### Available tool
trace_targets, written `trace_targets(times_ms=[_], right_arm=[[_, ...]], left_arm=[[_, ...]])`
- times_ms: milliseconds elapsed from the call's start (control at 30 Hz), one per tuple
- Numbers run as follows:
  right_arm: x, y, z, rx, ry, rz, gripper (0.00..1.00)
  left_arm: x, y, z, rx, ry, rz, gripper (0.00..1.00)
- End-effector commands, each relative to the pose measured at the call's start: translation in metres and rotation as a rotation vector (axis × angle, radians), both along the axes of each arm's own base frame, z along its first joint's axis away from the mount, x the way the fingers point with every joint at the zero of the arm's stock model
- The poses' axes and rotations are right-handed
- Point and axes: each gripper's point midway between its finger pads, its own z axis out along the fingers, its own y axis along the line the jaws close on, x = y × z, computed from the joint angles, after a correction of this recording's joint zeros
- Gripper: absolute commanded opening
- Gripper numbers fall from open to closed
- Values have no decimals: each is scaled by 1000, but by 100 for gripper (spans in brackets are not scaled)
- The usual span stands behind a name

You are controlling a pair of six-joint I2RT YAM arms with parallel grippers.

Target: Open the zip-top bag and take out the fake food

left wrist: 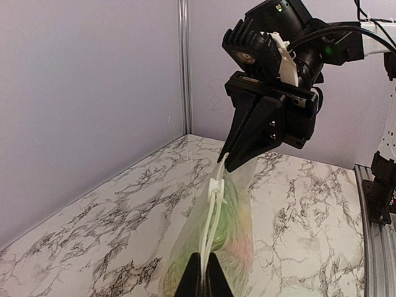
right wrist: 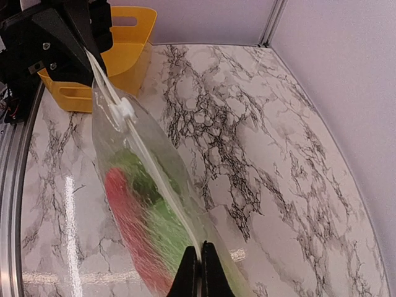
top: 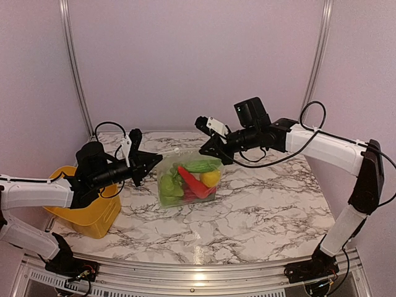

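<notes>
- In both wrist views the food (right wrist: 133, 216) inside the bag (right wrist: 148, 185) is only red and green smears; single pieces cannot be told.
- The bag's lower end is cut off by the bottom edge there.
- The basket (top: 93, 219), left of the bag, is partly behind the left arm (top: 37, 193).
- Of the left tool (left wrist: 203, 263) and right tool (right wrist: 201, 253), only the fingertips show in their own views.

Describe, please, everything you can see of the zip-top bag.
The zip-top bag is clear, floppy plastic with a white zip strip along its top and a white slider on it. It stands upright, its top edge stretched between the shut left pincer and the shut right pincer, one at each end. Red, green and yellow fake food fills its lower part, which appears to rest on the marble table.
</notes>
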Motion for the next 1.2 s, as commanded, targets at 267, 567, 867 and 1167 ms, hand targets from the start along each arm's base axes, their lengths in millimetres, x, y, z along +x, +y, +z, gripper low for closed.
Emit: trace_targets(times_ms=[267, 567, 867, 1167], right_arm=[[-21, -4, 20, 38, 38, 16, 33], [-28, 22, 34, 62, -1, 88, 50], [-32, 53, 26, 18, -29, 159, 43], [-30, 58, 23, 9, -31, 176, 28]], left_arm=[[-3, -23, -5, 5, -46, -136, 0], [-7, -22, -5, 0, -53, -146, 0], [-15, -15, 3, 10, -95, -144, 0], [-15, -14, 2, 17, -92, -137, 0]])
